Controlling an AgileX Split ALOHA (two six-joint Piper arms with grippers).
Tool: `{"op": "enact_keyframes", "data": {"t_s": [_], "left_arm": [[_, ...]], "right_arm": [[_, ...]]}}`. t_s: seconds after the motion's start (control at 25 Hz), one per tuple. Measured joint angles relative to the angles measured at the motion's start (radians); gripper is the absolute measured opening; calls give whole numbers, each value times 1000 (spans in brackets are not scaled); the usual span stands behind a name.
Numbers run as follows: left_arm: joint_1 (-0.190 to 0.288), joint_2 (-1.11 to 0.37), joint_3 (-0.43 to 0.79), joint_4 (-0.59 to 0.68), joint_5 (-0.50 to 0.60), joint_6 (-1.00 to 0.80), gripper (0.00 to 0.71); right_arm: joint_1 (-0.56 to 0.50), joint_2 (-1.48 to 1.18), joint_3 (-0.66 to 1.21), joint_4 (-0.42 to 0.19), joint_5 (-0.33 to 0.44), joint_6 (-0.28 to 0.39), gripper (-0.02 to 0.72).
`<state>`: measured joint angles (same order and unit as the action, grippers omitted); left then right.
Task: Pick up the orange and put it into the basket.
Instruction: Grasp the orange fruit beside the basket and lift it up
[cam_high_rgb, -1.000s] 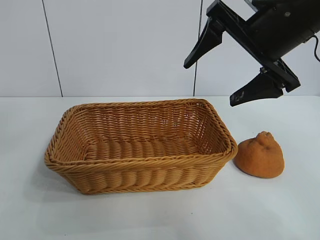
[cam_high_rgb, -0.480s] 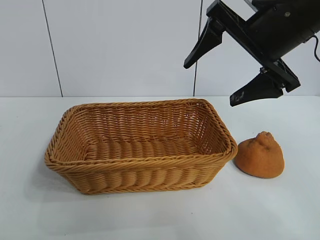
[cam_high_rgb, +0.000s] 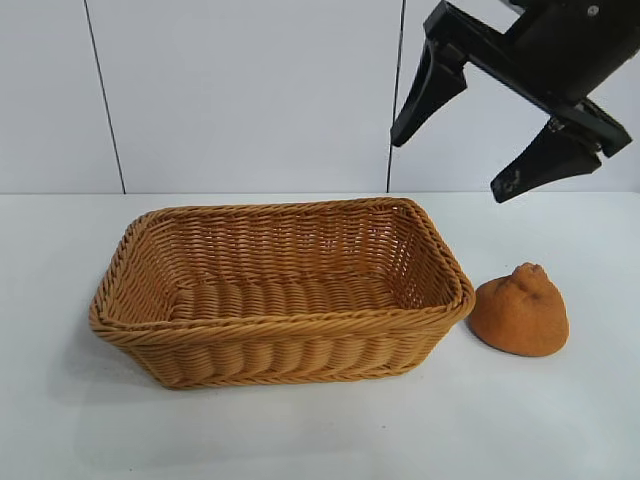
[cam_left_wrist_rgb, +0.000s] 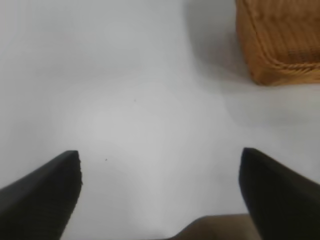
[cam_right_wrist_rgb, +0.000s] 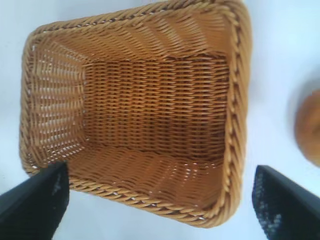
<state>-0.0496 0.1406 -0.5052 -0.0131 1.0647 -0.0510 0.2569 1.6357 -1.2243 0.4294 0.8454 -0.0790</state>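
The orange (cam_high_rgb: 520, 310) sits on the white desk (cam_high_rgb: 560, 420), toward the right edge. It is just beside the right end of the basket (cam_high_rgb: 280, 325), but there is a gap between it and the basket's rim there. The basket stands in the middle of the desk and has nothing inside it.

The right gripper (cam_high_rgb: 460, 155) hangs high in the air, above the back right corner of the basket and off to the side of the orange. Its two black fingers are spread wide apart and hold nothing. In the right wrist view the gripper looks down mostly into the basket, and only a bit of the orange shows at the side.

The left gripper (cam_left_wrist_rgb: 160, 192) is over bare desk near the basket's left end. Its fingers are wide apart too, with nothing between them.

The job looks like it is only at the start: the orange is not picked up yet. Next, I think the right gripper needs to move over the orange, come down around it, and squeeze gently. The bumpy top may make it slip.
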Motion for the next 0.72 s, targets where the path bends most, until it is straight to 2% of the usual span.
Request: {"op": "enact_keyframes", "data": {"t_s": [0.08, 0.2, 0.28, 0.44, 0.64, 0.72], "left_arm": [[0, -68, 0, 0, 0, 0, 612], [0, -139, 0, 0, 1, 0, 612], [0, -145, 0, 0, 1, 0, 612], [0, -145, 1, 0, 1, 0, 612], [0, -145, 1, 0, 1, 0, 612], [0, -145, 1, 0, 1, 0, 612]], "right_arm": [[0, 0, -37, -117, 31, 79, 680], [0, 0, -69, -268, 70, 146, 680], [-12, 0, -73, -327, 84, 169, 680], [-84, 10, -74, -322, 97, 175, 680], [-163, 57, -74, -224, 97, 124, 680], [-168, 81, -74, -207, 96, 116, 680]]}}
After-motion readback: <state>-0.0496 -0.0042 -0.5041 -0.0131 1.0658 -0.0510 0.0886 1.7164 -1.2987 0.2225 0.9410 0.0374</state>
